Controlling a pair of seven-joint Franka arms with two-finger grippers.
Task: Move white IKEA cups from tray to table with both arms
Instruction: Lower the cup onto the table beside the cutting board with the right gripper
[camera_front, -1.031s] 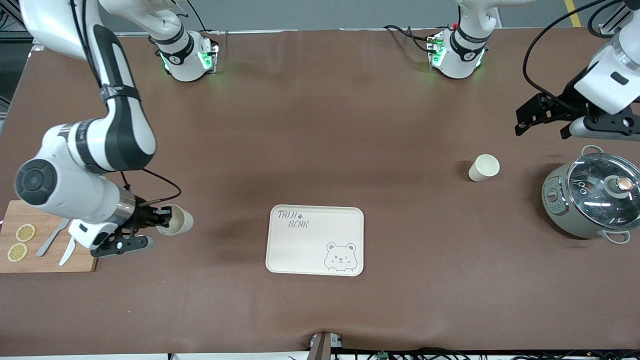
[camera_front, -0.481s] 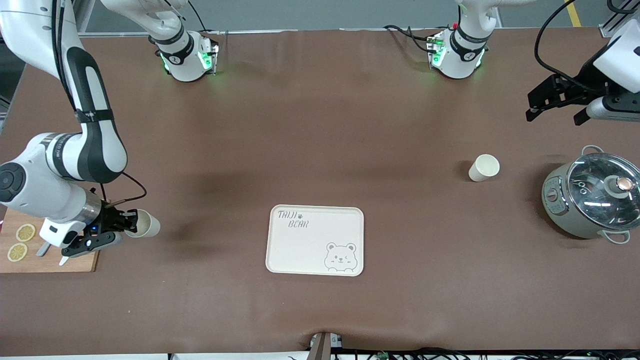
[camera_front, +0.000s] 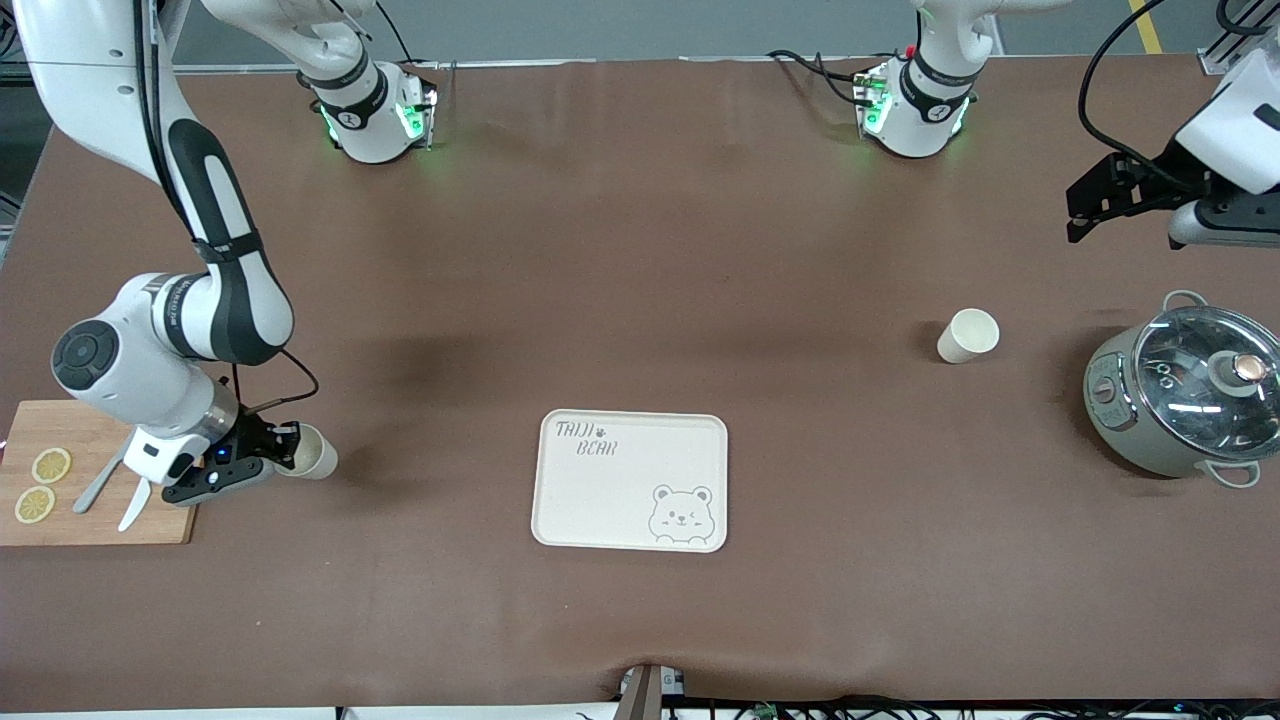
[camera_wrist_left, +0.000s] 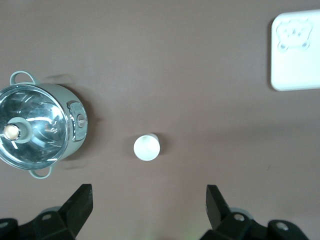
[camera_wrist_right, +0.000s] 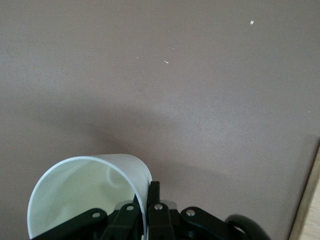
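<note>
Low in the middle of the front view lies the cream bear tray (camera_front: 629, 481), bare, flat on the brown table (camera_front: 640, 620), nearest the camera of all the things there. At the lower left of that frame sits a wooden board (camera_front: 95, 530) with two lemon slices (camera_front: 42, 484) and cutlery on it. Just beside the board, the right gripper (camera_front: 286, 452) is clamped on the rim of one white cup (camera_front: 315, 453), one finger inside the wall and one outside, as the right wrist view (camera_wrist_right: 87, 192) shows closely; the cup hangs close over the bare table between board and tray.

Farther up, toward the right of the front frame, the second white cup (camera_front: 968, 335) stands upright and alone on the table, well apart from the tray. Near it, at the frame's right edge, is the grey-green pot (camera_front: 1150, 430) with its glass lid (camera_front: 1205, 385) on.

Highest at the right edge, the left gripper (camera_front: 1125, 205) hangs in the air over bare table, with its fingers (camera_wrist_left: 80, 206) spread wide and nothing between them. Its wrist view looks straight down on the second cup (camera_wrist_left: 146, 148), with the pot (camera_wrist_left: 75, 122) to one side and a corner of the tray (camera_wrist_left: 295, 75) at the upper right.
</note>
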